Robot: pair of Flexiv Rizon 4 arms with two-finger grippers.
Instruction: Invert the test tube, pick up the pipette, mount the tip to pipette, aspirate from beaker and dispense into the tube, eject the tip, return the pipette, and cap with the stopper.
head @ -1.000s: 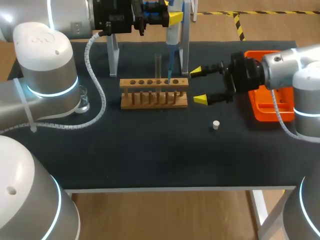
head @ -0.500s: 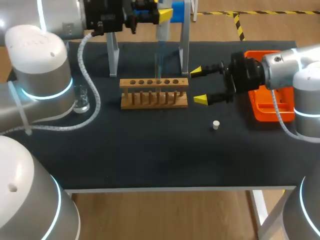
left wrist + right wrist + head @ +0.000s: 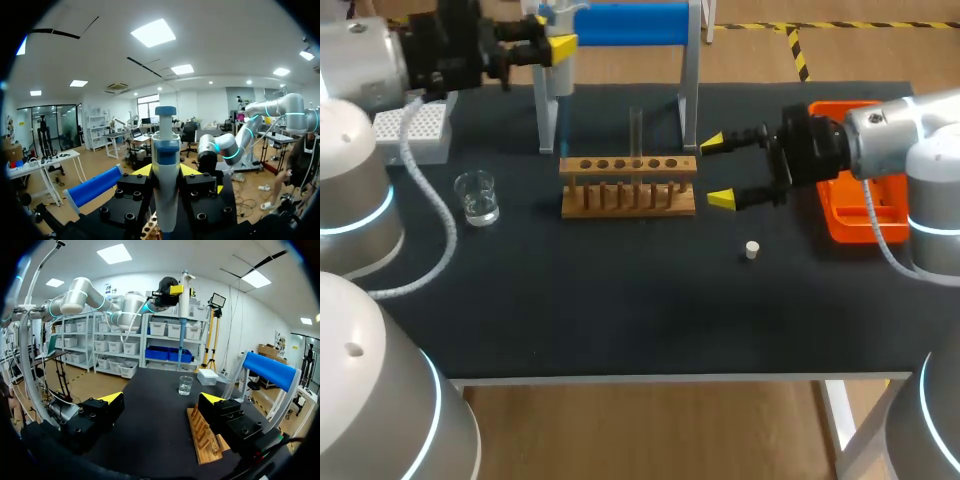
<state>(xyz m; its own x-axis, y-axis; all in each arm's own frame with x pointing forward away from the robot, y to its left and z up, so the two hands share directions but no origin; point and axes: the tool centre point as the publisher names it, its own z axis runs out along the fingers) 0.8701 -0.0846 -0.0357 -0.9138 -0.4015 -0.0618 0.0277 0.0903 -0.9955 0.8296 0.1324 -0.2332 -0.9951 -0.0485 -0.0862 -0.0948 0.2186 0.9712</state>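
Gripping the pipette (image 3: pixel 563 85) in the left tool (image 3: pixel 560 47), up behind and left of the wooden rack (image 3: pixel 628 187); long axis vertical, plunger end up, narrow end down toward the table (image 3: pixel 620 310). Right tool (image 3: pixel 721 170) open, fingers spread apart, just right of the rack. Test tube (image 3: pixel 636 128) upright in the rack. Beaker (image 3: pixel 477 197) left of it, stopper (image 3: pixel 752 250) on the table to its front right.
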